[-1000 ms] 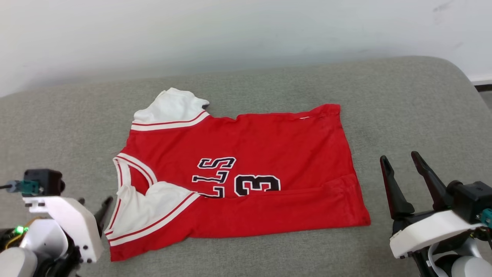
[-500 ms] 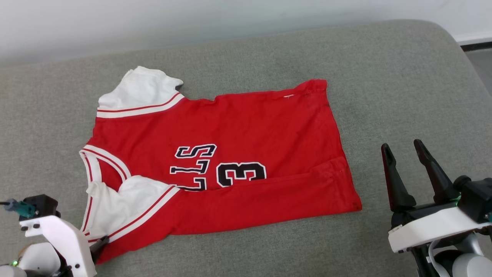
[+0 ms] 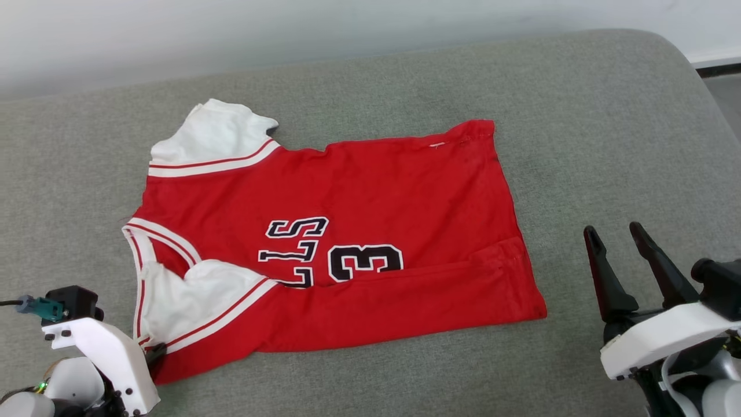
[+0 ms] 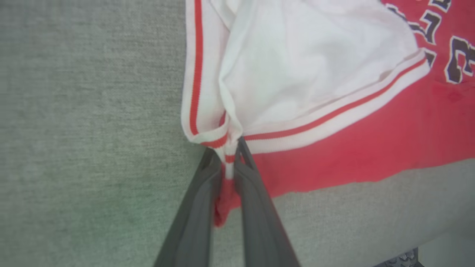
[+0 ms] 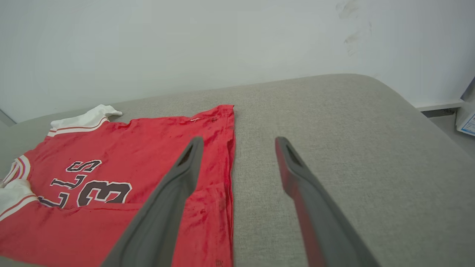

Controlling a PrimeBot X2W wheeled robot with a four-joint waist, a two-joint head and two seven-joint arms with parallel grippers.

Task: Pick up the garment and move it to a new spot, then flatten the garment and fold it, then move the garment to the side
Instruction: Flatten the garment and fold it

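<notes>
The shirt [image 3: 359, 191] lies nearly flat in the middle of the grey cushion [image 3: 608, 116], with its collar toward the left edge, its hem toward the right and its near long side folded over. I judge it light, limp and quick to bunch, so a seamed corner is the place to grip. My left hand [image 4: 227, 150] is pinching the striped trim at the near left corner. My right hand [image 3: 615, 231] hovers spread wide, just off the near hem corner. A pale wall [image 3: 347, 35] stands behind the far edge, and I judge the lift unobstructed.
</notes>
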